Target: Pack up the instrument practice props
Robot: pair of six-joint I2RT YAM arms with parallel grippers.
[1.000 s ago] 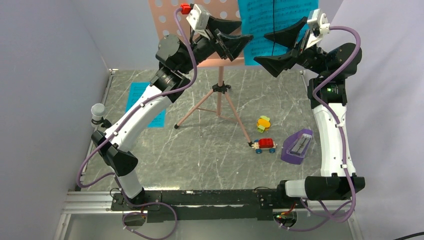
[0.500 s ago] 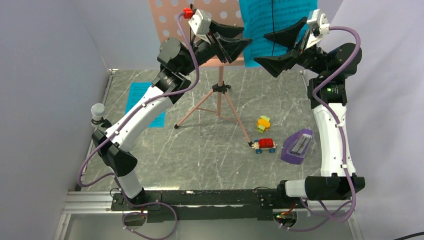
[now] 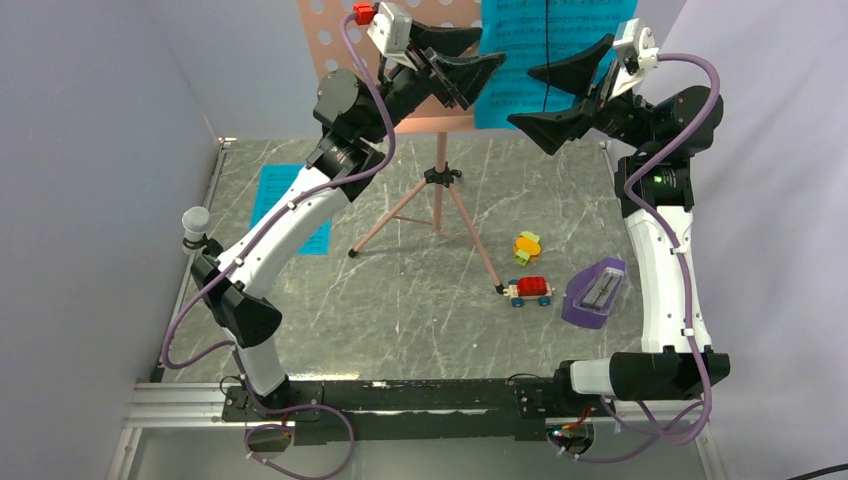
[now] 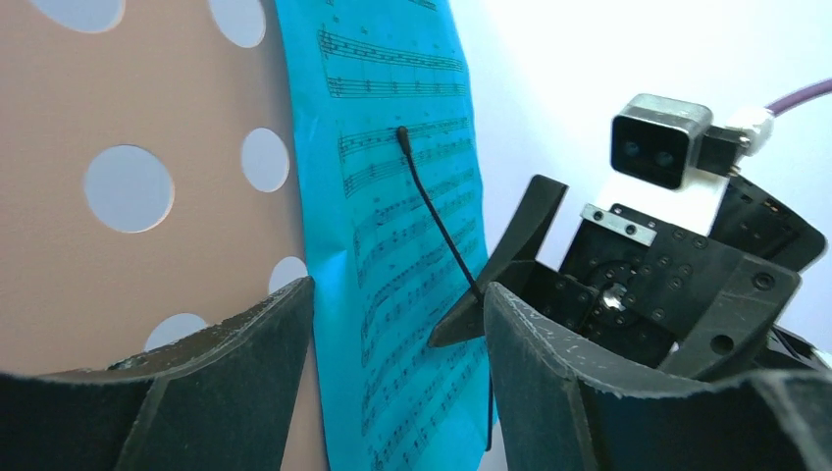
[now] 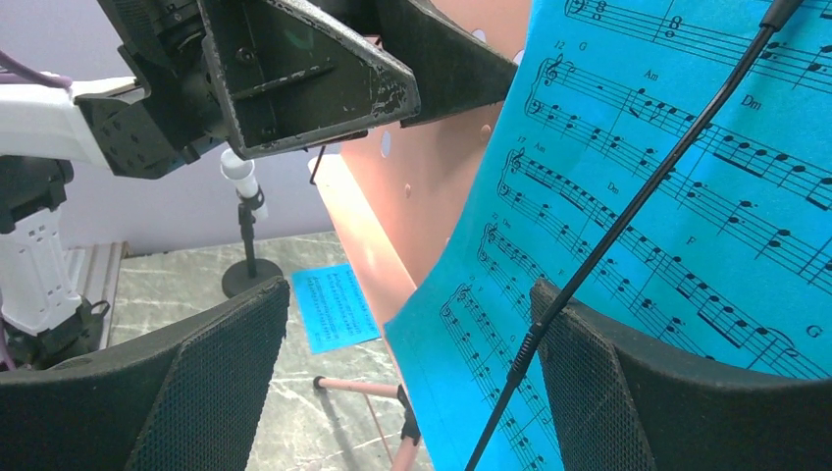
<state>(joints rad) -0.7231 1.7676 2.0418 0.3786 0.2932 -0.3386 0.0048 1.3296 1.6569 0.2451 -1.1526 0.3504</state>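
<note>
The salmon-pink music stand's perforated desk [image 3: 340, 30] stands at the back on its tripod legs [image 3: 440, 200]. A cyan sheet-music page [image 3: 520, 60] leans on the desk under a black wire retainer [image 4: 442, 226]. My left gripper [image 3: 488, 50] is open at the page's left edge, and the page [image 4: 392, 196] shows between its fingers [image 4: 397, 294]. My right gripper [image 3: 522, 96] is open in front of the page's lower part [image 5: 667, 196], its fingers [image 5: 410, 294] apart. Another cyan page [image 3: 290, 205] lies flat on the left. The purple metronome [image 3: 595, 295] sits by the right arm.
A red toy car [image 3: 530, 290] rests at a tripod foot, with a yellow-orange toy [image 3: 527, 245] just behind it. A small white-capped post [image 3: 196, 225] stands at the left edge. Grey walls close in both sides and the back.
My left gripper narrowed, then widened again, and rose slightly at the page's edge. The right arm has not moved.
</note>
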